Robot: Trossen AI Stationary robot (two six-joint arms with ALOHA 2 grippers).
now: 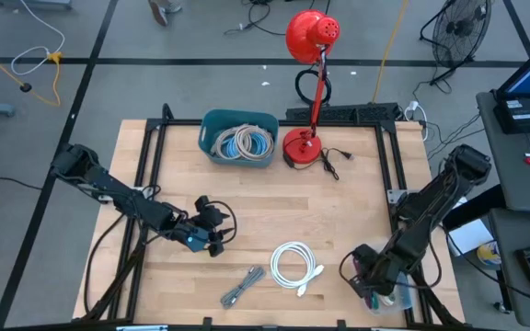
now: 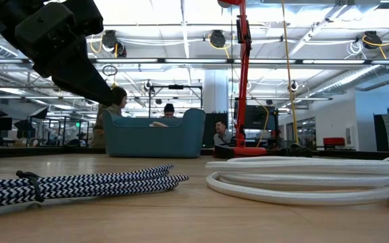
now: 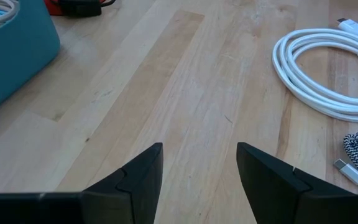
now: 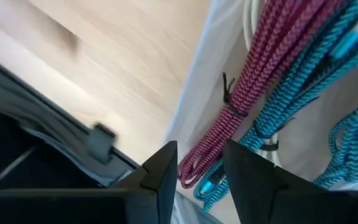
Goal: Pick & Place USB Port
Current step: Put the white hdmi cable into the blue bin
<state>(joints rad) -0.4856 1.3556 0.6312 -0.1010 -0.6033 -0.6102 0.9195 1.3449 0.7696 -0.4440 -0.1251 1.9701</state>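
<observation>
two cables, white coil (image 1: 294, 265) & striped bundle (image 1: 242, 286), lay nr front edge; left gripper (image 1: 212, 230) jaws apart over bare wood, right gripper (image 4: 197, 171) jaws apart above red/teal cables (image 4: 272, 81) at rt corner.

Left arm: reaches from table's (image 1: 339, 211) left edge toward centre, forearm low. Left gripper (image 1: 212, 230) hovers above bare table surface, left of centre, fingers (image 3: 135, 180) spread, nothing between them.

Right arm: elbow raised outside table's right edge, forearm angled down to table's near right corner. Right gripper (image 1: 368, 280) pointed downward there; fingers (image 4: 253, 180) stand slightly parted, gap narrow, nothing clamped.
</observation>
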